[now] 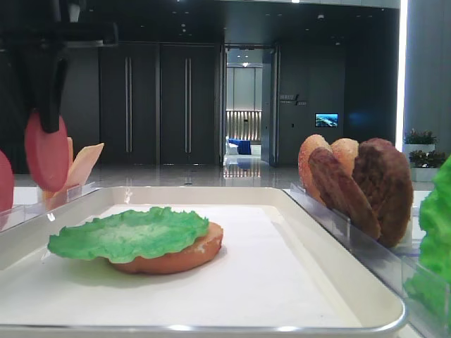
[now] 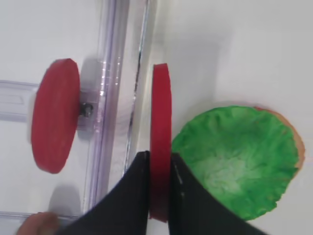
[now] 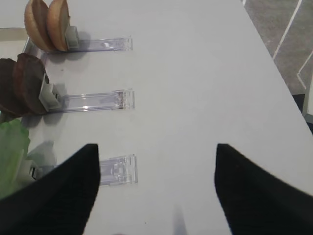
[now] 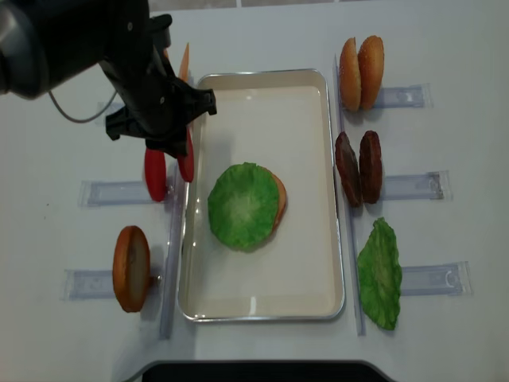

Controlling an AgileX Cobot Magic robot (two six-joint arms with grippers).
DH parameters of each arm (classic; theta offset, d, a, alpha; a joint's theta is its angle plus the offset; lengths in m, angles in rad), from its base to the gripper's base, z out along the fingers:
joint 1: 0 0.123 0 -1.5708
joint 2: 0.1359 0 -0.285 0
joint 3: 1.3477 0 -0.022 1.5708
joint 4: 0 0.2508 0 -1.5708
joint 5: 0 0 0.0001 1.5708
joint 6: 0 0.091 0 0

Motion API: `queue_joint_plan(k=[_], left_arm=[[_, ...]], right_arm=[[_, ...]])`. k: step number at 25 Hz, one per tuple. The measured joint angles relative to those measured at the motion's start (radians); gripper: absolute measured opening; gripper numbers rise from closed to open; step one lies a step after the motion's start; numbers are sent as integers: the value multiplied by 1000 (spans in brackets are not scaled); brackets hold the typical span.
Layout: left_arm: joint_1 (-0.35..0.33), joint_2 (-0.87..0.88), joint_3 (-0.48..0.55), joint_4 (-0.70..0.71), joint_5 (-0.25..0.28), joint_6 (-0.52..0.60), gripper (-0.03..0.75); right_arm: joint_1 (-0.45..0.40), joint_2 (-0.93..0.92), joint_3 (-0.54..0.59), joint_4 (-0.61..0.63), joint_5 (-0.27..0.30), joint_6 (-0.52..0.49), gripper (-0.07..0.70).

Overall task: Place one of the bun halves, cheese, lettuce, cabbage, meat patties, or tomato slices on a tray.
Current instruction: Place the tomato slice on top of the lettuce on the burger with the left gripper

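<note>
My left gripper (image 2: 160, 169) is shut on a red tomato slice (image 2: 160, 112), held on edge just over the left rim of the white tray (image 4: 262, 75). From above, the left gripper (image 4: 184, 153) and its tomato slice (image 4: 186, 165) sit beside a second tomato slice (image 4: 155, 175) standing in its clear holder. On the tray, green lettuce (image 4: 241, 205) lies on a bun half (image 4: 279, 199). My right gripper (image 3: 156, 188) hangs open over bare table, holding nothing.
Right of the tray stand two bun halves (image 4: 362, 72), two meat patties (image 4: 358, 167) and a lettuce leaf (image 4: 380, 273) in clear holders. Left of it are a bun half (image 4: 131, 268) and cheese (image 4: 184, 62). The lettuce leaf's clear holder (image 3: 117, 170) lies by my right gripper.
</note>
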Motion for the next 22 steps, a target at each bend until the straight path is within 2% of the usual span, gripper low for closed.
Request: queue_joint_plan(k=[8, 15, 19, 22], left_arm=[[-2, -20, 0, -97, -15, 57, 57], [-7, -20, 7, -418, -134, 342, 57], [-8, -20, 55, -602, -205, 497, 57], [-9, -20, 103, -660, -228, 547, 57]], right_arm=[[0, 0, 0, 0, 0, 0, 473], [0, 0, 0, 0, 0, 0, 472], [0, 0, 0, 0, 0, 0, 472], [0, 0, 0, 0, 0, 0, 472]])
